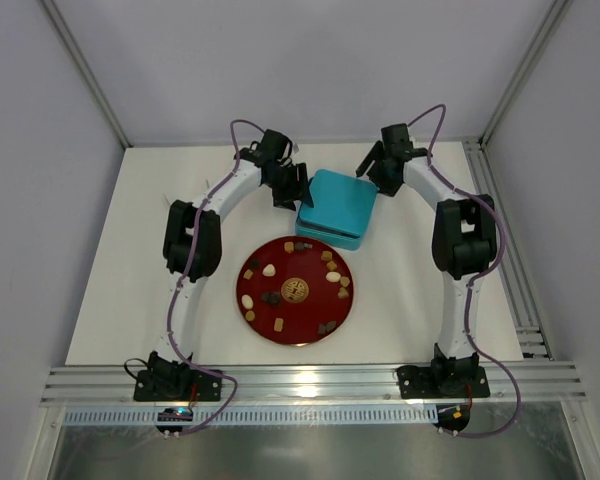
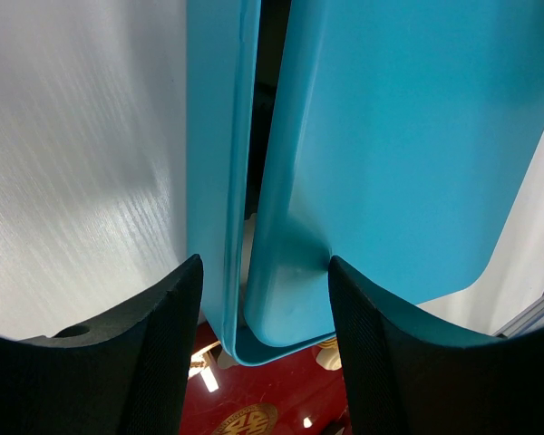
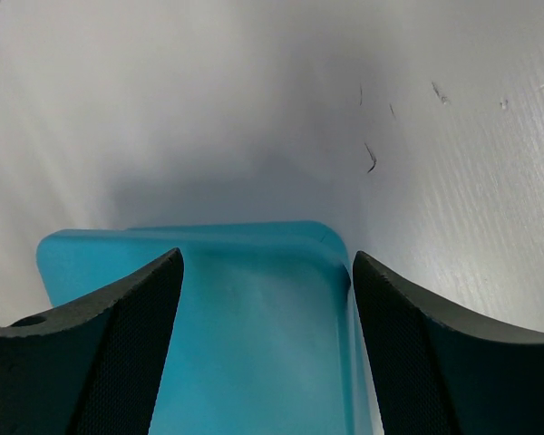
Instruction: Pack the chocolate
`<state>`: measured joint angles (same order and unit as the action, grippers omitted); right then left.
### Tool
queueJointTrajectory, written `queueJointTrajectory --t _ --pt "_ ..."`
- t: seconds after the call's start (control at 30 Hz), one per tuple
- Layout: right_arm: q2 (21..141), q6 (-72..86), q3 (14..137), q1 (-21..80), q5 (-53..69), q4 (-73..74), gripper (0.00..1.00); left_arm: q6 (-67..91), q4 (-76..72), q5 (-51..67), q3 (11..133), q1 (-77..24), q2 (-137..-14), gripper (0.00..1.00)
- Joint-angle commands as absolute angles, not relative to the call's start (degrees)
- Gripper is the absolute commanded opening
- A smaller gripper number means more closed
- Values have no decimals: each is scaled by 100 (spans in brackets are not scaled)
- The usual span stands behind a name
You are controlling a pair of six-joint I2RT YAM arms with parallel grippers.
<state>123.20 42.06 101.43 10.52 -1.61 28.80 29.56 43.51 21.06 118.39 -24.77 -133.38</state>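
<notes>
Your left end effector (image 2: 265,263): gripping teal box (image 1: 340,200) edge.
Your right end effector (image 3: 267,267): wide, above the box.
Chocolate (image 1: 269,270): on red plate (image 1: 298,342).

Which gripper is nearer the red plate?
Left. The left gripper is at the box's left corner, beyond the plate; the right gripper is at its far right corner.

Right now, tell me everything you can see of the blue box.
The box is turquoise, smooth and matte like plastic, roughly square with rounded corners. It has two shells, base and lid, with a dark gap between them at its near left corner. It sits on the white table behind the red plate, that corner reaching the plate's rim. The left gripper has its jaws astride that corner; gripping or not, I cannot tell. The right gripper hangs open at the far right corner.
</notes>
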Motion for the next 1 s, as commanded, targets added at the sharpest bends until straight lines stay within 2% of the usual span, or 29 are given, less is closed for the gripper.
queueJointTrajectory --t 0.0,0.97 --pt "12375 4333 10354 1072 -475 3015 77 2936 4307 2232 11980 -2505 -13175 57" --pt "12559 4052 10732 1327 -378 3278 75 3393 3419 2707 11250 -2514 -12858 61"
